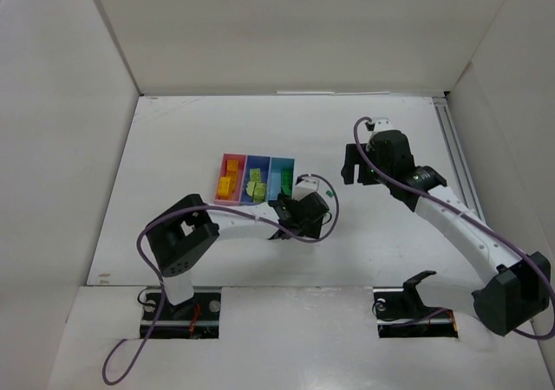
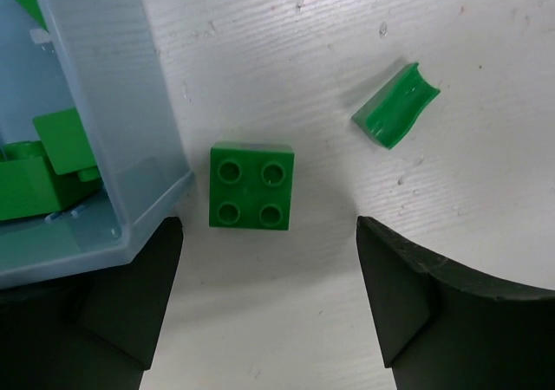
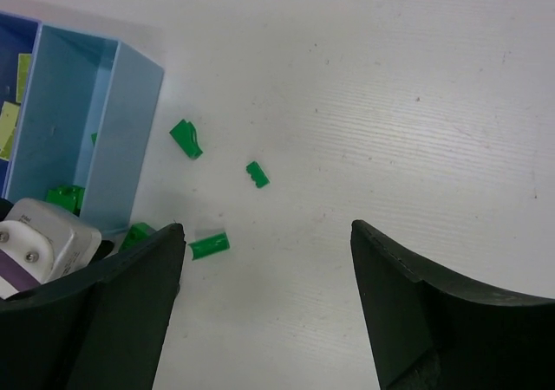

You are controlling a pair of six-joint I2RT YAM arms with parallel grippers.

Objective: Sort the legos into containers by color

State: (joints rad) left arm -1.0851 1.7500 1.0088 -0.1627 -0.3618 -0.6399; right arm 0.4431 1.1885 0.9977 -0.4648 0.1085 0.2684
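The pink, purple-blue and light blue bins stand joined in a row, with orange-yellow, lime and green bricks inside. My left gripper is open and empty, just short of a dark green four-stud brick that lies on the table beside the light blue bin's wall. A curved green piece lies further right. My right gripper is open and empty, high over the table. Below it are three small green pieces.
Green bricks lie in the light blue bin. In the top view my left gripper is at that bin's near right corner and my right gripper is further right. White walls enclose the table.
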